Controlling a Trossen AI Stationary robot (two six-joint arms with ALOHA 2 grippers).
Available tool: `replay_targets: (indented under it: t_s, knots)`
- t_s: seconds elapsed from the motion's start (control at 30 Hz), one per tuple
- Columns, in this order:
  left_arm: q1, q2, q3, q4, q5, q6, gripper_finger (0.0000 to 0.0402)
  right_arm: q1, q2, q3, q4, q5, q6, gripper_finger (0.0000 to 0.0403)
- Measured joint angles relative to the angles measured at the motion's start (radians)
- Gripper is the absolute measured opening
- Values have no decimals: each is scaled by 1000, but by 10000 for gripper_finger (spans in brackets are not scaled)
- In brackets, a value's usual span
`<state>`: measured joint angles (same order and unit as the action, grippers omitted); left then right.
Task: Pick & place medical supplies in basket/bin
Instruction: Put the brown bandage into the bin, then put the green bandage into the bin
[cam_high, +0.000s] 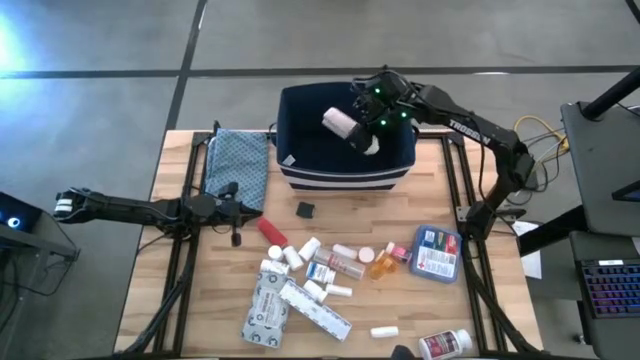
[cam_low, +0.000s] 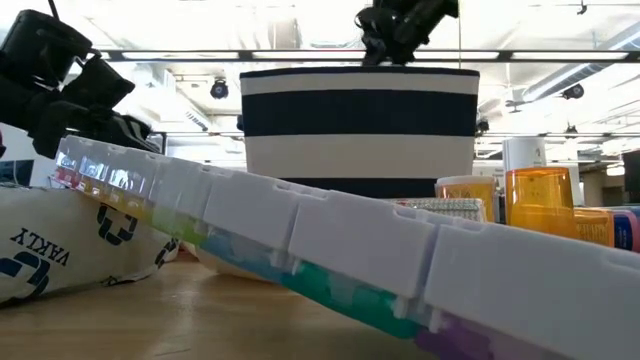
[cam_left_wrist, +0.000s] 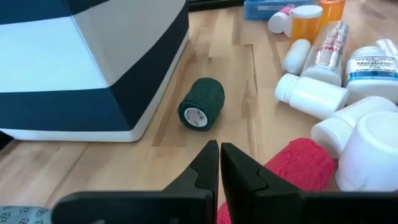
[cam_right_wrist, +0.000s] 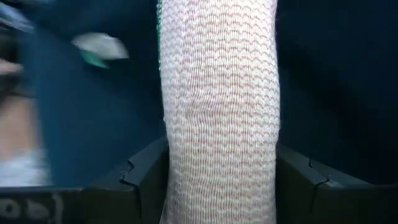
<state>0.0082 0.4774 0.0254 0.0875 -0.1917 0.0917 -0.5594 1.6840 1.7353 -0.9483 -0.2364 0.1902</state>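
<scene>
While my left gripper (cam_left_wrist: 219, 163) is resting pinched together, my right gripper (cam_high: 362, 128) is clasping a white gauze roll (cam_right_wrist: 217, 112) over the bin (cam_high: 300, 165), a weave only my wrist view is showing.

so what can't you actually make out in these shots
- Floor of the bin, high view: too dark to tell what lies inside.
- Bandage roll between the right claw fingers, right wrist view: fills the frame, ends cut off, release unclear.
- Table items, low view: hidden behind the pill organizer.
- Carton print, high view: too small.

Navy white-striped bin (cam_high: 345, 178); white-knit roll (cam_right_wrist: 217, 112); teal patterned cloth (cam_high: 238, 165).
</scene>
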Motion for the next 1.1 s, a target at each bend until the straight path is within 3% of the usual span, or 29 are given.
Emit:
replay_targets:
  t_s: [0.13,0.27,0.3,0.4,0.5,0.6,0.7,0.87,1.1]
  knots:
    - [0,2,0,42,0,-31,0,33,9,34,-136,168,-94,212]
    - [0,0,0,127,-1,-432,0,91,4,43,-213,435,-182,212]
    - [0,0,0,149,-1,-541,0,101,-4,44,-213,434,-186,212]
    - [0,-1,0,188,-2,-785,0,99,-18,50,-209,199,-131,212]
    - [0,0,1,199,-2,-870,0,120,-12,55,-207,228,-133,212]
    - [0,0,1,199,-1,-884,0,117,-4,73,-205,137,-126,212]
    - [-1,-1,5,201,-1,-957,0,117,-8,92,-184,219,-96,212]
    - [-1,-1,30,202,-2,-1111,0,114,-12,171,-201,233,-105,219]
    - [-1,0,87,205,-2,-1122,0,122,-13,291,-292,415,-185,265]
